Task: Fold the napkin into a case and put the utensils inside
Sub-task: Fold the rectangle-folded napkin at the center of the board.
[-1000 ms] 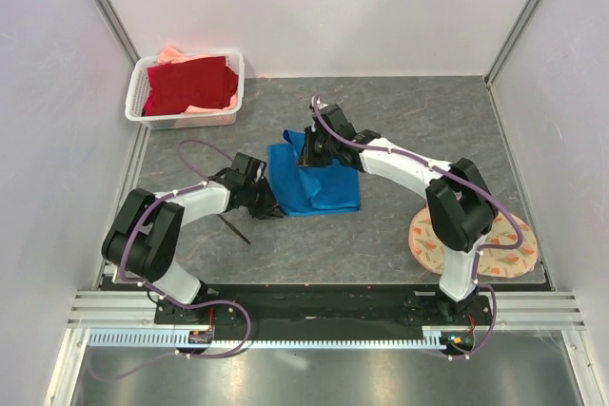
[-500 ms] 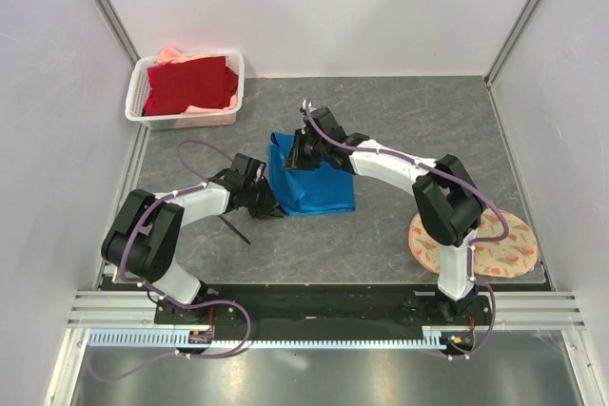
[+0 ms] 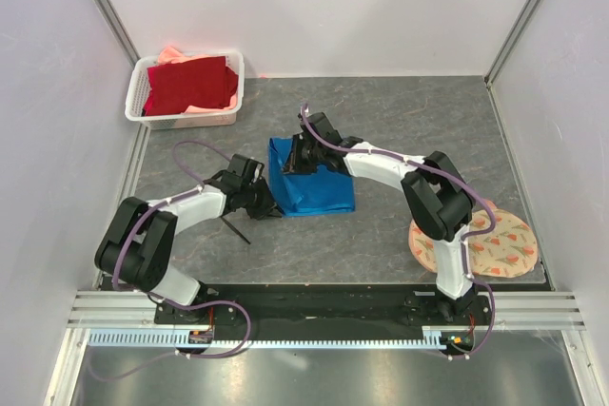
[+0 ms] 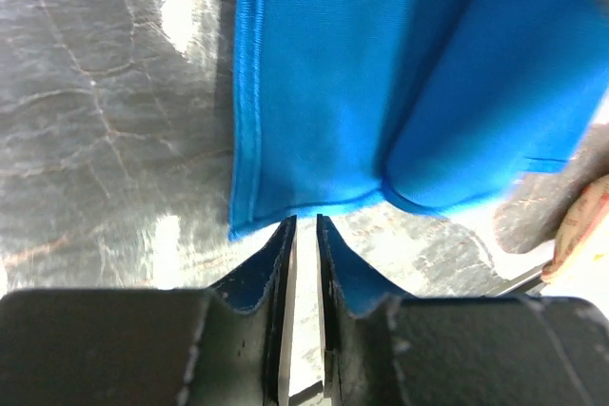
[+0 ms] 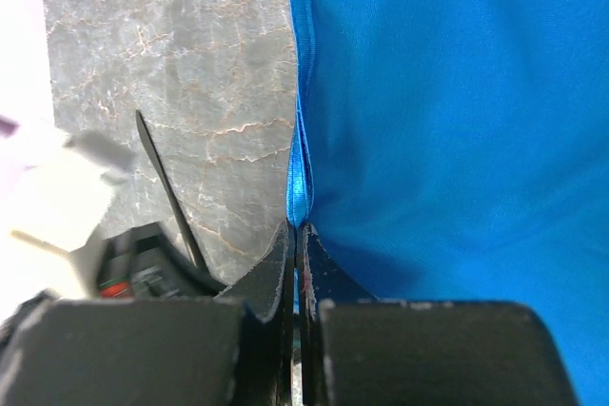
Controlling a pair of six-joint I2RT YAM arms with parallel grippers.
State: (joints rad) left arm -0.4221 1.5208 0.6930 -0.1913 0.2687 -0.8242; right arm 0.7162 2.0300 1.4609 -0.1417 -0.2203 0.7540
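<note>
The blue napkin (image 3: 324, 192) lies folded in layers mid-table, and it fills only part of the left wrist view (image 4: 324, 73) and of the right wrist view (image 5: 447, 121). My right gripper (image 3: 293, 161) is shut on the napkin's left hem (image 5: 298, 227), pinching a doubled edge. My left gripper (image 3: 273, 208) sits low at the napkin's near-left corner. Its jaws (image 4: 305, 225) stand a narrow slit apart, with bare table showing between them and the cloth edge just past the tips. One black utensil (image 3: 234, 229) lies on the table left of the napkin, also visible in the right wrist view (image 5: 169, 199).
A white basket (image 3: 228, 113) holding a dark red cloth stands at the back left. A round peach floral mat (image 3: 500, 246) lies at the near right, beside the right arm's base. Enclosure walls stand close on three sides.
My right gripper has moved left with the napkin's edge, drawing the upper layer over so the cloth is narrower. The left gripper has stayed at the near-left corner.
</note>
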